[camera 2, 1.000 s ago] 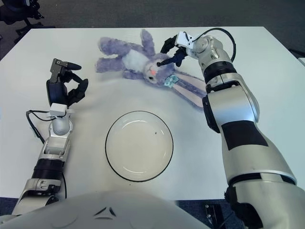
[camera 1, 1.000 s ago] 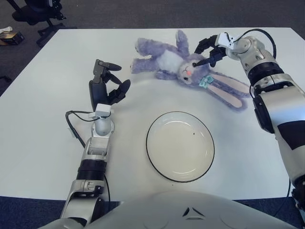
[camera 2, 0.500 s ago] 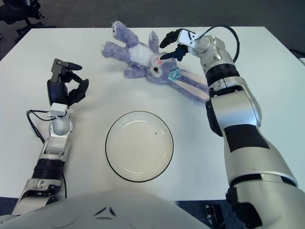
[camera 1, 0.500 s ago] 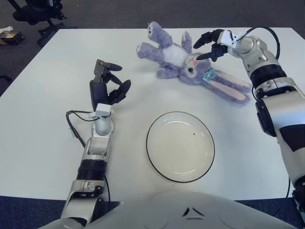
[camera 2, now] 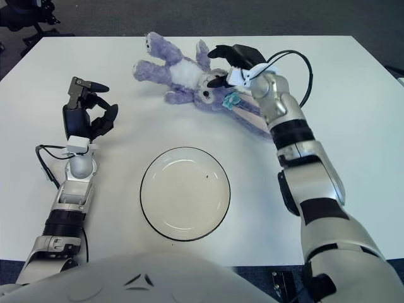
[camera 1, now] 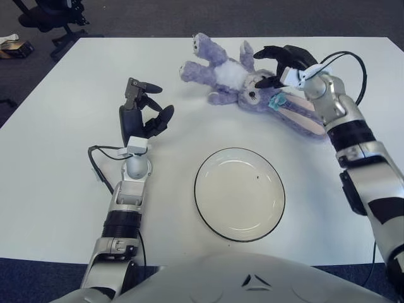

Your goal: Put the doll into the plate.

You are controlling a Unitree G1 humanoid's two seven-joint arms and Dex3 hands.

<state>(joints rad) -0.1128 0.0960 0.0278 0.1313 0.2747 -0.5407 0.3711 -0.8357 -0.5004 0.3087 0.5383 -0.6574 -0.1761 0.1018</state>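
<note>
Doll (camera 1: 249, 85), a purple plush rabbit, lies on the far side of the white table (camera 1: 50, 189); empty plate (camera 1: 238, 193) sits nearer; right hand (camera 1: 282, 65) spreads unclenched fingers over its head; left hand (camera 1: 140, 112) hovers left, mostly closed.

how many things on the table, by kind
doll: 1, purple plush rabbit
plate: 1, white with a dark rim
robot hands: 2, left hand and right hand
total: 4
</note>
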